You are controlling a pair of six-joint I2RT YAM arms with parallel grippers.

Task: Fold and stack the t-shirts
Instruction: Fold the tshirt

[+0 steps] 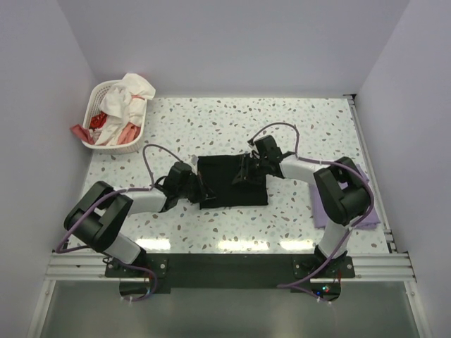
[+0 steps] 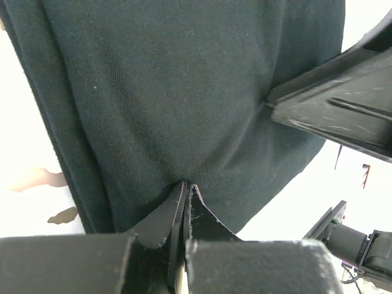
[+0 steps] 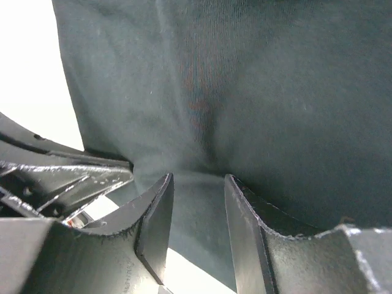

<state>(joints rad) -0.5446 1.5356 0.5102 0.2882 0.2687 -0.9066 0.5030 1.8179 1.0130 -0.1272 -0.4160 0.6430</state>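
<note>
Speckled table (image 1: 211,120) between plain pale walls carries the whole scene. The black tee (image 1: 225,186) lies as a flat rectangle between the two tools. The left gripper (image 1: 202,189) is at its left edge and the right gripper (image 1: 243,174) just right of its middle. The lavender tee (image 1: 368,211) lies well to the right of the right gripper, at the table's right edge, partly hidden under that arm's elbow. A white basket (image 1: 94,104) holding white and red cloths sits far beyond the left gripper in the table's far left corner, well apart from both tees.

Only the left wrist view shows the left jaws pressed together, with a small pucker of black cloth drawn into their tips. A black tool part juts into that view from the right, over the tee.

The right wrist view shows the right jaws part-way apart, tips down on the black tee with cloth filling the gap. I cannot tell whether they pinch it. From above, both sets of tips merge with the dark cloth.
</note>
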